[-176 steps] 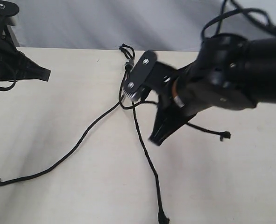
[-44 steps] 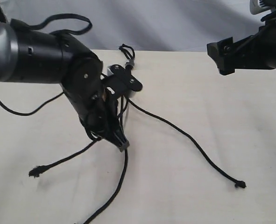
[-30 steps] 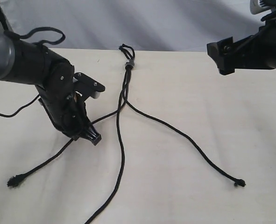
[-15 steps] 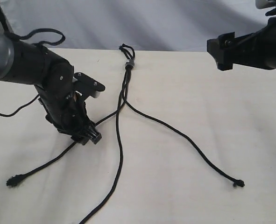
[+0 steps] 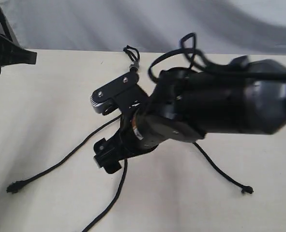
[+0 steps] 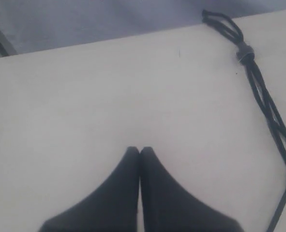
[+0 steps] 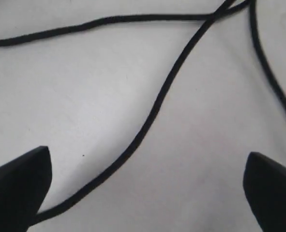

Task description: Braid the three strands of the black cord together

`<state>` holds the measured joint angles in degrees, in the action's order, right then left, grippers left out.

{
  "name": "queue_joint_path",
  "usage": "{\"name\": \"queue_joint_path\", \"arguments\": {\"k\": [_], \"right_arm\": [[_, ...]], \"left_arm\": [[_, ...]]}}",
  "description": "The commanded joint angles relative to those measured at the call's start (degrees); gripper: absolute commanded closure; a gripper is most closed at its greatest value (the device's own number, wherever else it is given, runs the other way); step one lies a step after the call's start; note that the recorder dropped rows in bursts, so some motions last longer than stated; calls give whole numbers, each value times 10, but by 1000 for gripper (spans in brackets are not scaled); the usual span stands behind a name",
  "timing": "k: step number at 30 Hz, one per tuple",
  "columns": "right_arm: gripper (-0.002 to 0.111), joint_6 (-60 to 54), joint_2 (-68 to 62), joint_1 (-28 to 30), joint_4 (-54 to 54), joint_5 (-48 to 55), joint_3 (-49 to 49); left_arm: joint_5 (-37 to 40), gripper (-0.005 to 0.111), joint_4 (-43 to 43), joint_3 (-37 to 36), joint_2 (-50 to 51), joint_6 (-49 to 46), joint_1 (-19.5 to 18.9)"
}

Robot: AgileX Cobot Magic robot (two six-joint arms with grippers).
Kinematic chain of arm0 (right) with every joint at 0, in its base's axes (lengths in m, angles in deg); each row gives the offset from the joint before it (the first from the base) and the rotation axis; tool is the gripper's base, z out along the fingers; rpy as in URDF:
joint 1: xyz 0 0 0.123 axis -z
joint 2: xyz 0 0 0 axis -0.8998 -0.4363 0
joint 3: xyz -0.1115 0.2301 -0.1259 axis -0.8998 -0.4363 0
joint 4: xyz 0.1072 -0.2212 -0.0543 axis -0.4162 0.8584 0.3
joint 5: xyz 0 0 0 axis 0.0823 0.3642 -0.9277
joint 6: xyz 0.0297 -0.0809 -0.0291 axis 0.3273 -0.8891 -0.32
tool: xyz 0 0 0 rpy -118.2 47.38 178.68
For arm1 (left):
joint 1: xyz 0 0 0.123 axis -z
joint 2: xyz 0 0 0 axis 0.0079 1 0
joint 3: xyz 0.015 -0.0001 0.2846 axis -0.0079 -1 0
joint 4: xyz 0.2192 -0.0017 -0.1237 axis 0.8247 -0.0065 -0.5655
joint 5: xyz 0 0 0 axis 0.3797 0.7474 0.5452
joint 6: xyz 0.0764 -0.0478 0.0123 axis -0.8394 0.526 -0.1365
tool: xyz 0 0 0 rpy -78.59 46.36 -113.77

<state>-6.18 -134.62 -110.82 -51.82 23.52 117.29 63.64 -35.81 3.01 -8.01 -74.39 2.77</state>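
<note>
Cord (image 5: 133,67) lies loose under wide-spread right gripper

The right gripper (image 5: 106,157) has its jaws set far apart and holds nothing. The right arm reaches across the middle of the pale table (image 5: 46,106), and its fingers point down at the spot where the three strands (image 7: 155,108) fan out. In the right wrist view, one strand runs slantwise through the gap of the right gripper (image 7: 146,159) and passes close by one finger (image 7: 22,181). A second strand crosses it farther out, beyond the fingertips. A third runs past on the side of the other finger (image 7: 273,191). Whether either finger touches the table or a strand cannot be told.

The left gripper (image 5: 26,55) is pressed together, its two fingers (image 6: 126,193) meeting along their length with nothing between them. It sits well apart from the right gripper, back at the table's far edge. In the left wrist view, the cord's knot (image 6: 244,52) and small loop (image 5: 129,49) lie ahead of the left gripper (image 6: 139,151) and off to one side, not touching it. The strands trail away from the knot close together.

In the exterior view, the strands spread out flat on the table from beneath the right arm. Two knotted tips lie well clear of the right gripper, one to each side, and the middle strand runs out from right under its fingers.
</note>
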Motion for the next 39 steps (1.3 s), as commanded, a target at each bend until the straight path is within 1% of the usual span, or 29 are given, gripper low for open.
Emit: {"name": "queue_joint_path", "arguments": {"k": [1,5,12,14,15,16,18,20,21,22,26,30,34,36,39], "right_arm": [[4,-40,-74,-4,-72,39,53],[4,-40,-116,-4,-100,43,71],[4,-43,-157,-4,-147,50,72],[9,-58,-164,-4,-163,55,72],[15,-74,-165,-4,-174,56,72],[24,-91,-166,-4,-191,58,72],[47,-122,-166,-4,-225,60,73],[83,-147,-162,-3,-263,70,74],[99,-151,-159,-3,-273,74,74],[107,-149,-154,-3,-273,81,75],[106,-178,-130,-3,-269,132,93],[106,-184,-92,1,-218,182,129],[106,-186,-70,29,-124,211,154],[106,-190,-70,53,-68,213,157],[106,-190,-83,93,-15,206,157]], "left_arm": [[-8,107,-4,-4,-5,6,-2],[-8,107,-4,-4,-5,10,-2],[-8,107,-4,-4,-5,10,-2],[-8,107,-4,-4,-5,10,-2],[-8,107,-4,-4,-5,10,-2],[-8,107,-4,-4,-5,10,-2],[-8,107,-4,-4,-5,10,-2],[-8,107,-4,-4,-5,10,-2],[-8,107,-4,-4,-5,10,-2],[-8,107,-4,-4,-5,10,-2],[-8,107,-4,-4,-5,10,-2],[-8,107,-15,-4,-5,10,-2],[-5,107,-15,-4,-5,10,-2],[-4,107,-15,-4,-5,10,-2],[-4,107,-15,-4,-5,10,-2]]}}
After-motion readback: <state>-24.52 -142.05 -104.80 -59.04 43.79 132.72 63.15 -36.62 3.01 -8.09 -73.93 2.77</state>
